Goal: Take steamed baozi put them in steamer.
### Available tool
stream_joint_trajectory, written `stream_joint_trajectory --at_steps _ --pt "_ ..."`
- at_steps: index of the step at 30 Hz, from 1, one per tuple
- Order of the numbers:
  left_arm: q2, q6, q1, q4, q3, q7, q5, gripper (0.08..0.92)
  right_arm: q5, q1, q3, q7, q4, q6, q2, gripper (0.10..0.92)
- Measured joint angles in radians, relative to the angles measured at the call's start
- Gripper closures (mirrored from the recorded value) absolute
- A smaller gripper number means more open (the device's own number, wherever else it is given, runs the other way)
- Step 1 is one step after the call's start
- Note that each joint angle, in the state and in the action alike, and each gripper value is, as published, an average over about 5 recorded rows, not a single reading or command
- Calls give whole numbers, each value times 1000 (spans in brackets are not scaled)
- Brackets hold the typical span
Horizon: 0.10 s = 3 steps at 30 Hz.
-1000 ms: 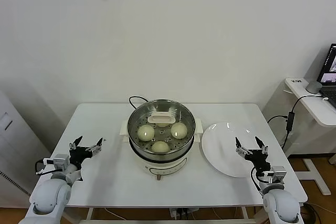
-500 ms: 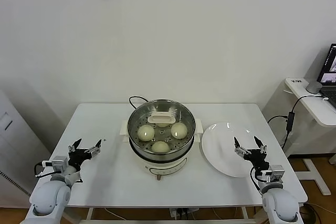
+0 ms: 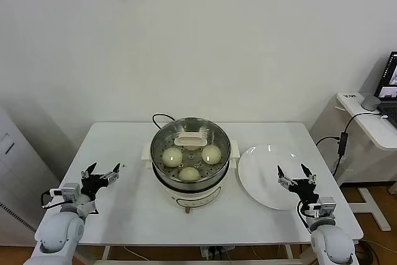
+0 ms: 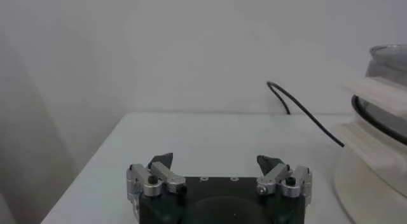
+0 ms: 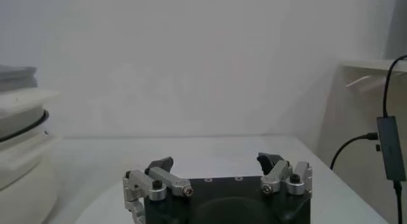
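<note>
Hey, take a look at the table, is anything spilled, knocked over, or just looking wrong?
Nothing stands out. The steamer sits upright mid-table with three baozi visible on its tray under the lid, and the plate lies flat beside it. The left gripper and right gripper are open and holding nothing.

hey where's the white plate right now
In the head view the white plate lies empty on the table's right side, beside the steamer, with the open right gripper over its near edge.
</note>
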State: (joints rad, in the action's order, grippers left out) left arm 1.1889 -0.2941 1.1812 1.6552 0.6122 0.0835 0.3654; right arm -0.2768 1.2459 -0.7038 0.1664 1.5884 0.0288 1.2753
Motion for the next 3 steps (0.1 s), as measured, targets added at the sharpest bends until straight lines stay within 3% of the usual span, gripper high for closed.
stream_joint_trajectory --at_steps 3 --pt "2 0 1 1 0 0 0 177 3 1 1 0 -1 0 1 203"
